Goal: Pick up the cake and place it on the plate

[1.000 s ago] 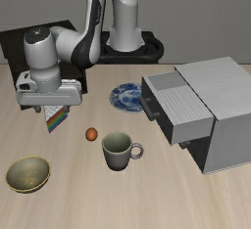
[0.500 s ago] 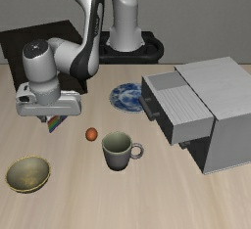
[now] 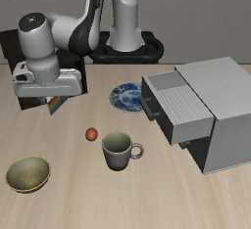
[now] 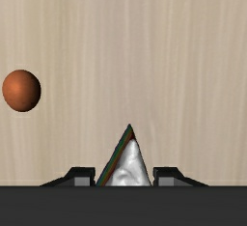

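The cake [image 3: 57, 106] is a small wedge with white icing and coloured layers, and it hangs above the table on the exterior view's left. My gripper [image 3: 51, 100] is shut on it. In the wrist view the wedge [image 4: 127, 158] stands point-out between my two fingers [image 4: 81, 178], which press it from both sides at my gripper [image 4: 125, 178]. The blue patterned plate [image 3: 125, 96] lies on the table to the exterior view's right of the gripper, beside the grey cabinet.
A small orange ball [image 3: 91, 133] [image 4: 20, 90] lies on the wood below the gripper. A green mug [image 3: 119, 150] stands near it, and an olive bowl [image 3: 27, 174] sits at the front left. A grey drawer cabinet [image 3: 196, 106] fills the right side.
My hand has risen from the table with the cake held in it, and shifted slightly toward the back. The other objects have not moved.
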Available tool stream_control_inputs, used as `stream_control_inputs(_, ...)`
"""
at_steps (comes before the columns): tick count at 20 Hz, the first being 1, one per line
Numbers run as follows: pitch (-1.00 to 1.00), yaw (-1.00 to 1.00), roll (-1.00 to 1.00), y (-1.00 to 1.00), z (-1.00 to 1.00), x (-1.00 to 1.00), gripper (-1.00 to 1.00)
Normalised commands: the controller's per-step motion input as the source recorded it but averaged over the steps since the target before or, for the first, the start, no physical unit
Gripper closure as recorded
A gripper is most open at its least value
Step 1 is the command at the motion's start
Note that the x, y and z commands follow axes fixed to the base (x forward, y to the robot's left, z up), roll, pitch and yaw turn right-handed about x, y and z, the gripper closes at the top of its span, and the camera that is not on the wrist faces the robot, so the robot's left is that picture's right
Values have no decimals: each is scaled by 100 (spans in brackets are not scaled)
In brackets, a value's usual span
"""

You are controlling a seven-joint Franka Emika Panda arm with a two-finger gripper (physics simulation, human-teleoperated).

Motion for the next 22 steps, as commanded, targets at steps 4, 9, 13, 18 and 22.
stream_control_inputs(4, 0, 0, 0, 100, 0, 0, 100)
stream_control_inputs(9, 0, 0, 0, 100, 0, 0, 100)
stream_control_inputs(13, 0, 0, 0, 0, 0, -100, 100)
stream_control_inputs(18, 0, 0, 0, 20, 0, -80, 100)
stream_control_inputs(22, 0, 0, 0, 100, 0, 0, 100)
